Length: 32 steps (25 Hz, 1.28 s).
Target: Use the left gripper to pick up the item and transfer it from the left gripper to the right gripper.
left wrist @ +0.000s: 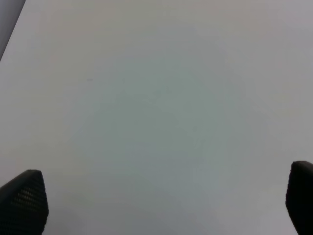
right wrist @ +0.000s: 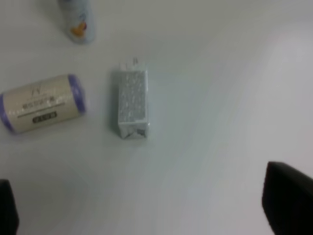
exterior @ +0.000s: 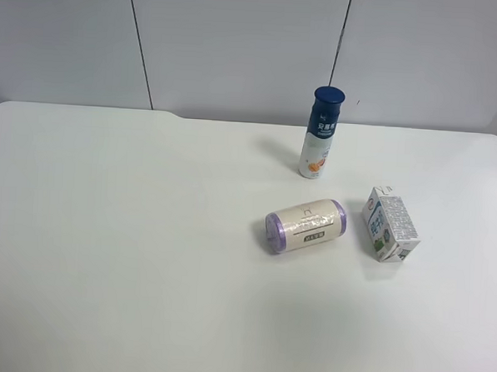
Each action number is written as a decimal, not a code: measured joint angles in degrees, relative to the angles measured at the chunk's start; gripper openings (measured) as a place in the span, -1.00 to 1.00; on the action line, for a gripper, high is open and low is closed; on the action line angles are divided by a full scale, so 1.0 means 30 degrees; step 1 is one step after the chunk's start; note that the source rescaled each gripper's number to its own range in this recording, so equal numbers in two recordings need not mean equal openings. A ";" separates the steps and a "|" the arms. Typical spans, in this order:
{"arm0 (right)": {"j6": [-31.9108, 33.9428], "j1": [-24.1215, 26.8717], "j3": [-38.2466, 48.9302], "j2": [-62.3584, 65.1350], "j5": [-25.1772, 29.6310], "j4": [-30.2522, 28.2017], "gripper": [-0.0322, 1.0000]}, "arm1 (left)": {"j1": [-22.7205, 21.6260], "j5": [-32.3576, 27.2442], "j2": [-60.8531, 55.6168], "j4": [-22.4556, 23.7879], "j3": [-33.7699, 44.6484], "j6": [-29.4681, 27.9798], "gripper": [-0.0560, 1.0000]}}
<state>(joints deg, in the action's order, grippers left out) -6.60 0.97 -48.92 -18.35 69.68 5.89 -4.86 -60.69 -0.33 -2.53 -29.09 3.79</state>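
Exterior high view: we see white table (exterior: 128,255), no arms in frame. Going left to right: cream roll (exterior: 306,226) with purple ends lying on side just right of centre; blue-capped bottle (exterior: 321,133) upright at its 12 o'clock; milk carton (exterior: 391,224) lying on side at roll's 3 o'clock, near it, not touching.

Right wrist view: we see roll (right wrist: 43,103), then carton (right wrist: 132,104), bottle base (right wrist: 78,22) at edge. Right gripper (right wrist: 146,208) fingers spread wide, nothing between.

Left wrist view: we see left gripper (left wrist: 161,203) fingers wide apart over bare table, empty.
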 joint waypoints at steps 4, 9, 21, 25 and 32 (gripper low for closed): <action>0.0518 0.0000 0.0000 0.2121 0.0019 -0.0704 1.00 | 0.0000 0.0000 0.0000 0.0000 0.0000 0.0000 0.99; 0.0942 0.0000 -0.0017 0.4169 0.0056 -0.1084 1.00 | 0.0000 0.0000 0.0000 0.0000 0.0000 0.0000 0.99; 0.1339 0.0000 0.1151 0.6189 0.0052 -0.2257 1.00 | 0.0000 0.0000 0.0000 0.0000 0.0000 0.0000 0.99; 0.1249 0.0000 0.3430 0.6189 -0.0871 -0.2169 1.00 | 0.0000 0.0000 0.0000 0.0000 0.0000 0.0000 0.99; 0.0619 0.0000 0.6604 0.6172 -0.2607 -0.1738 1.00 | 0.0000 0.0000 0.0000 0.0000 0.0000 0.0000 0.99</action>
<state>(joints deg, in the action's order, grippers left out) -4.74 0.97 -29.11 0.17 61.85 0.67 -4.86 -60.69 -0.33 -2.53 -29.09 3.79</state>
